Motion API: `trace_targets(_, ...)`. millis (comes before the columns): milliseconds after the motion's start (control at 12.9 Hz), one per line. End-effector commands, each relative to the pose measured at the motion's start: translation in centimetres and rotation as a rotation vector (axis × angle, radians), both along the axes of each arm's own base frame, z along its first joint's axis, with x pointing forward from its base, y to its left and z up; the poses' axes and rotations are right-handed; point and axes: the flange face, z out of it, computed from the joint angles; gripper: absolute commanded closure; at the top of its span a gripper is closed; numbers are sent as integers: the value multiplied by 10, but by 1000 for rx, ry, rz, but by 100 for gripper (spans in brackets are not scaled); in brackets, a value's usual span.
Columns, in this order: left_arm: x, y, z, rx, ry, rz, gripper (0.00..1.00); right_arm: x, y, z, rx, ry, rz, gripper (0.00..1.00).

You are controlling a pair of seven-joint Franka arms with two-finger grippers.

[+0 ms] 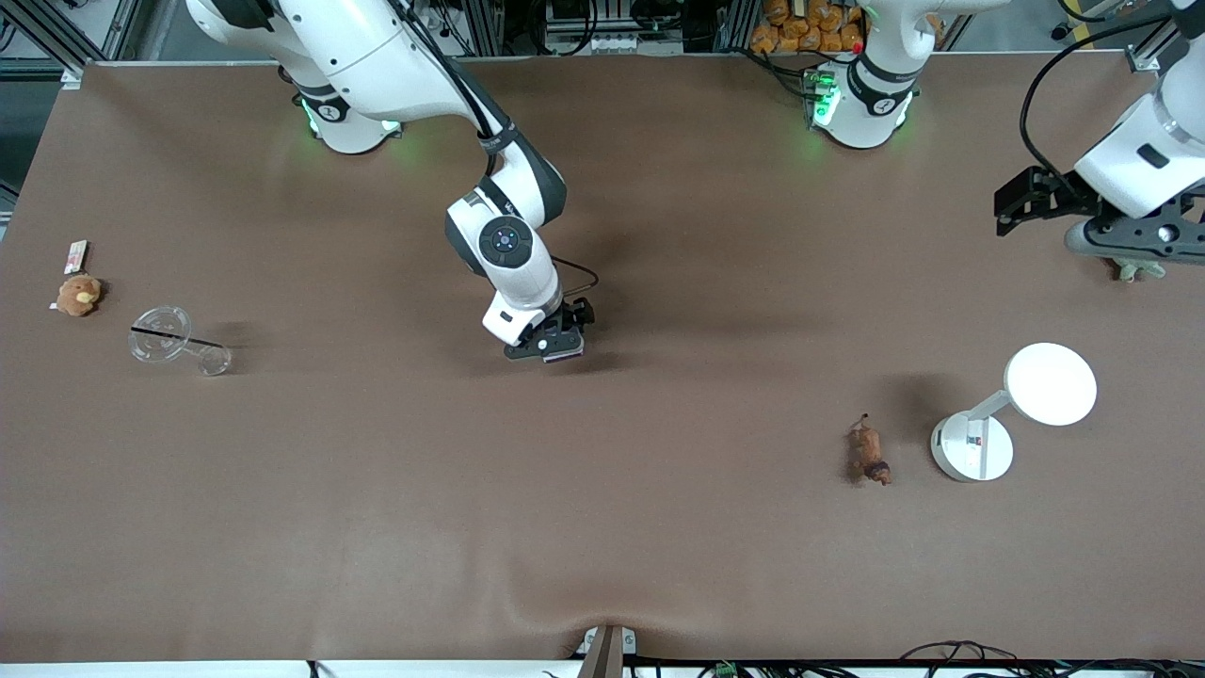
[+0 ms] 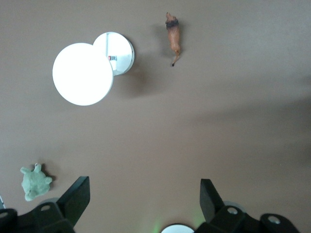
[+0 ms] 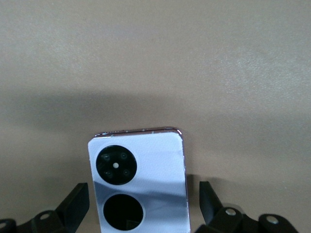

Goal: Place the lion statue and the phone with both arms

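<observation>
The phone (image 3: 138, 179), pale lavender with two black circles, lies flat on the brown table near its middle. My right gripper (image 1: 555, 344) is low over it and open. Its fingers (image 3: 77, 204) stand on either side of the phone with a gap on each side. In the front view only an edge of the phone (image 1: 563, 357) shows under the gripper. The lion statue (image 1: 868, 454), small and brown with a dark mane, lies toward the left arm's end of the table; the left wrist view also shows the lion statue (image 2: 173, 39). My left gripper (image 1: 1097, 218) hangs open and empty over the table by the green plush.
A white stand with a round disc head (image 1: 1050, 384) has its base (image 1: 974, 447) beside the lion. A green plush (image 1: 1141, 271) lies under the left hand. At the right arm's end are a tan plush (image 1: 77, 295), a small card (image 1: 76, 254) and a clear glass piece (image 1: 174, 341).
</observation>
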Motion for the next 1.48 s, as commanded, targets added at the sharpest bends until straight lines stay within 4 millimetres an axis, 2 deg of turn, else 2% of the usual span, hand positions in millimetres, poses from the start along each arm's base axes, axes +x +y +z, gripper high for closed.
trace_targets(0,-11,-1,13,-17,12,-16,0,-5,4,-9,-6,-19,18,0)
trace_targets(155,-11,-3,16,-21,7,-18,0,-7,6,-10,-5,-21,23,0)
trace_targets(311,-14,-4,15,-26,28,-15,0,-7,5,-11,-8,-21,23,13)
trace_targets(388,-15,-2,16,-36,29,-7,0,-5,4,-9,-9,-24,26,36)
trace_targets(466,-15,-1,17,-45,28,0,0,-2,2,-8,-13,-31,34,68)
trace_targets(544,-16,5,19,-48,25,11,0,1,-2,-5,-15,-30,29,91)
trace_targets(621,-16,8,19,-48,23,17,0,4,-4,0,-15,-30,26,100)
trace_targets(699,-15,10,19,-48,25,22,0,15,-15,3,-12,-33,2,100)
trace_targets(777,-15,12,19,-50,23,28,0,23,-24,15,-6,-43,-14,100)
trace_targets(1010,-12,10,16,-80,24,43,0,53,-81,65,-61,35,-76,100)
trace_targets(1243,-12,10,20,-62,15,45,0,80,-153,100,-81,84,-44,100)
trace_targets(1398,-12,12,20,-63,13,46,0,84,-207,106,-81,104,-45,100)
